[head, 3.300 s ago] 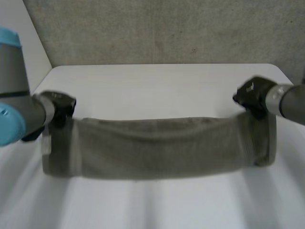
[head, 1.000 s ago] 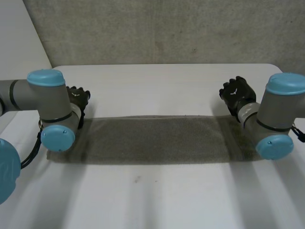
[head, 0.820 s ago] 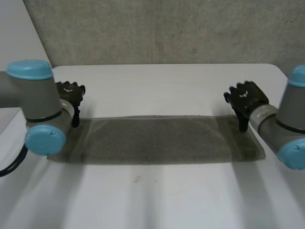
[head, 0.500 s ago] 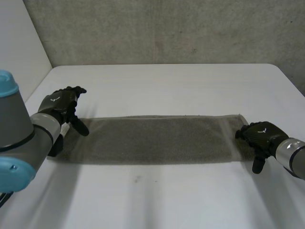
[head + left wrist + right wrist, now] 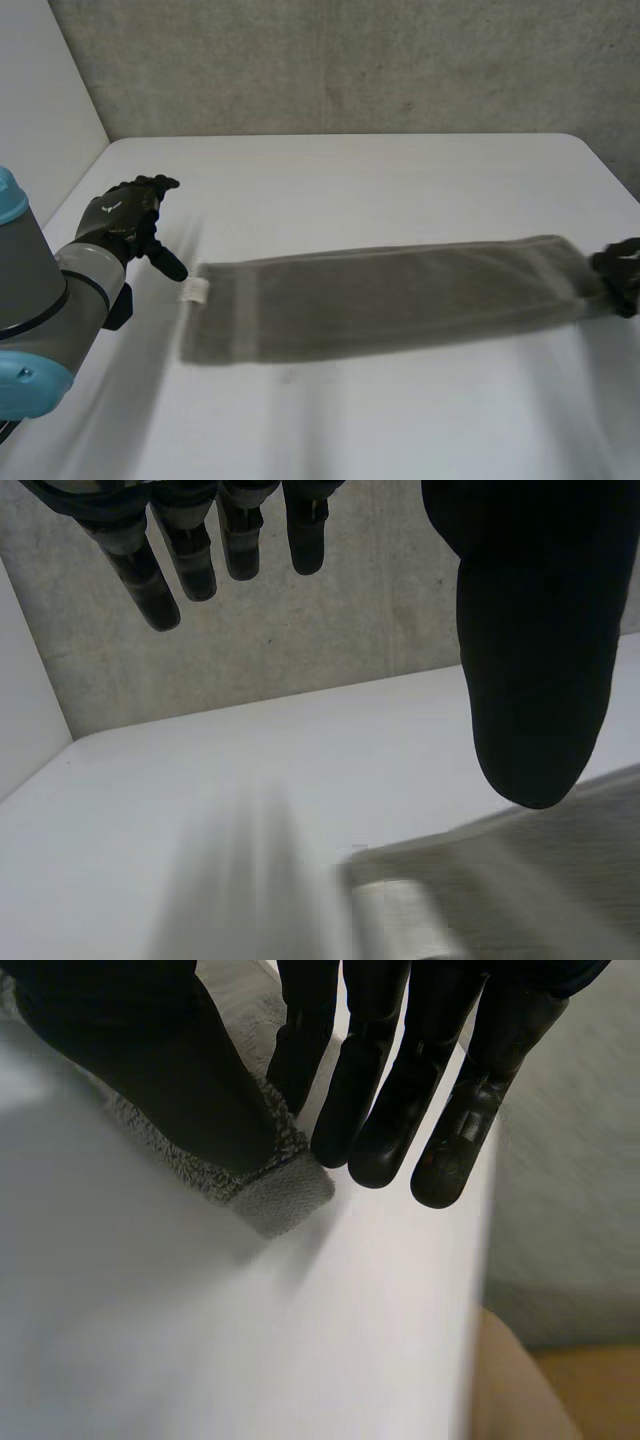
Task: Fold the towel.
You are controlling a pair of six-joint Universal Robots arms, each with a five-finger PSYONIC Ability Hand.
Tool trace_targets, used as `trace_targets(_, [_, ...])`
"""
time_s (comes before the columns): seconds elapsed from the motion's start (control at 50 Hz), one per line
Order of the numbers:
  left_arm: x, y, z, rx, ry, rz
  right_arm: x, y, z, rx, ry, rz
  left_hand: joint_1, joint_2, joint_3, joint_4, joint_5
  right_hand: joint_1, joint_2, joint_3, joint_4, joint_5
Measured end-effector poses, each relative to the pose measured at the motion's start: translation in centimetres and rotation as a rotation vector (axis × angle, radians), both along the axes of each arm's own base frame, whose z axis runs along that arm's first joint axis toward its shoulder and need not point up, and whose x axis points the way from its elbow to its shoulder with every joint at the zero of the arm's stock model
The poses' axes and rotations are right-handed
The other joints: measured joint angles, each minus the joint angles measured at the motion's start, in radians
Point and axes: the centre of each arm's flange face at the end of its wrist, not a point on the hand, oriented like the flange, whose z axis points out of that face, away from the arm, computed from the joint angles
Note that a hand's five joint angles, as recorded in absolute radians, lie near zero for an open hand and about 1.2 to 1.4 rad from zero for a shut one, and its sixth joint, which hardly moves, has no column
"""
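The towel [image 5: 390, 300] is napped cloth, rough and matt, with a flatter woven band at its end. The table [image 5: 350, 180] is smooth and matt; the wall [image 5: 350, 60] looks like rough concrete.

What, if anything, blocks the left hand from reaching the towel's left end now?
Nothing visible, so probably yes. The left hand is open beside the left end of the towel, with only bare table between them. The right hand pinches the opposite end, well clear.
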Motion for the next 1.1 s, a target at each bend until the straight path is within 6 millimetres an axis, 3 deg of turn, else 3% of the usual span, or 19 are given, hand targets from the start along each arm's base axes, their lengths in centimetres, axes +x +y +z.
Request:
trace_targets(0.16, [0.0,0.1,0.2,-0.006,0.003,-0.002,-4.4,-1.8,1.8,-0.048,0.183,-0.1,0.0,0.0,0.0,0.0,0.0,0.0,0.0,0.0,0.0,0.005])
trace_targets(0.28, [0.0,0.4,0.7,-0.019,0.011,-0.008,-1.5,-2.5,5.0,-0.194,0.079,-0.035,0.0,-0.001,0.0,0.0,0.0,0.004,0.0,0.002,0.0,0.006])
trace_targets(0.34, [-0.1,0.7,1.0,-0.028,0.019,-0.02,3.0,-1.7,6.9,-0.276,-0.029,0.088,0.0,-0.001,0.0,0.0,0.0,0.005,0.002,0.003,0.001,0.007])
trace_targets(0.36, [-0.1,0.7,1.0,-0.028,0.019,-0.02,3.0,-1.7,6.9,-0.276,-0.029,0.088,0.0,-0.001,0.0,0.0,0.0,0.005,0.002,0.003,0.001,0.007])
trace_targets(0.38, [-0.2,0.9,1.2,-0.033,0.025,-0.032,6.6,-0.5,7.6,-0.312,-0.088,0.194,0.0,-0.001,0.0,0.0,0.0,0.005,0.002,0.004,0.002,0.007])
trace_targets(0.44, [-0.4,1.2,1.5,-0.041,0.034,-0.054,10.8,1.5,8.1,-0.34,-0.141,0.325,0.0,-0.001,0.0,0.0,0.0,0.005,0.002,0.005,0.003,0.008])
trace_targets(0.46, [-0.5,1.3,1.6,-0.047,0.04,-0.07,13.9,3.3,8.3,-0.35,-0.172,0.422,0.0,-0.001,0.0,0.0,0.0,0.005,0.002,0.005,0.003,0.008])
trace_targets(0.48, [-0.5,1.3,1.6,-0.047,0.04,-0.07,13.9,3.3,8.3,-0.35,-0.172,0.422,0.0,-0.001,0.0,0.0,0.0,0.005,0.002,0.005,0.003,0.008])
trace_targets(0.5, [-0.6,1.4,1.7,-0.054,0.046,-0.083,16.0,4.8,8.3,-0.353,-0.191,0.493,0.0,-0.001,0.0,0.0,0.0,0.005,0.002,0.006,0.003,0.008])
trace_targets(0.54, [-0.7,1.4,1.8,-0.072,0.056,-0.102,21.3,9.3,7.3,-0.33,-0.228,0.675,0.0,-0.001,0.0,0.0,0.0,0.005,0.002,0.006,0.003,0.008])
trace_targets(0.58, [-0.7,1.3,1.9,-0.078,0.059,-0.108,22.8,10.9,6.7,-0.313,-0.236,0.733,0.0,-0.001,0.0,0.0,0.0,0.005,0.002,0.006,0.003,0.008])
trace_targets(0.6, [-0.7,1.3,1.9,-0.084,0.061,-0.111,24.6,12.9,5.7,-0.286,-0.243,0.802,0.0,-0.001,0.0,0.0,0.0,0.005,0.002,0.006,0.003,0.009])
trace_targets(0.68, [-0.7,1.2,1.9,-0.092,0.064,-0.114,27.8,17.2,2.7,-0.197,-0.24,0.936,0.0,-0.001,0.0,0.0,0.0,0.005,0.002,0.006,0.004,0.01])
trace_targets(0.8, [-0.7,1.1,1.8,-0.09,0.063,-0.112,29.6,20.6,-0.9,-0.092,-0.223,1.035,0.0,-0.001,0.0,0.0,0.0,-0.026,-0.071,-0.073,-0.079,-0.045])
trace_targets(0.82, [-0.7,1.2,1.7,-0.088,0.063,-0.113,29.8,20.9,-1.4,-0.078,-0.221,1.042,0.0,-0.001,0.0,0.0,0.0,-0.238,-0.325,-0.307,-0.314,-0.26])
trace_targets(0.84, [-0.7,1.2,1.7,-0.087,0.063,-0.114,29.8,21.0,-1.5,-0.073,-0.222,1.044,0.0,-0.001,0.0,0.0,0.0,-0.238,-0.325,-0.307,-0.314,-0.26])
trace_targets(0.9, [-0.9,1.2,1.6,-0.085,0.062,-0.118,29.7,21.0,-1.2,-0.071,-0.229,1.039,0.0,-0.001,0.0,0.0,0.0,-0.667,-0.821,-0.82,-0.829,-0.765])
trace_targets(0.96, [-1.3,1.4,1.6,-0.087,0.062,-0.131,28.8,19.8,0.3,-0.086,-0.258,0.99,0.0,-0.001,0.0,0.0,0.0,-0.73,-0.944,-0.967,-0.957,-0.901])
trace_targets(1.1, [-3.5,2.0,1.4,-0.091,0.057,-0.202,24.5,15.4,3.0,-0.07,-0.357,0.787,0.0,-0.001,0.0,0.0,0.0,-0.73,-0.944,-0.968,-0.957,-0.903])
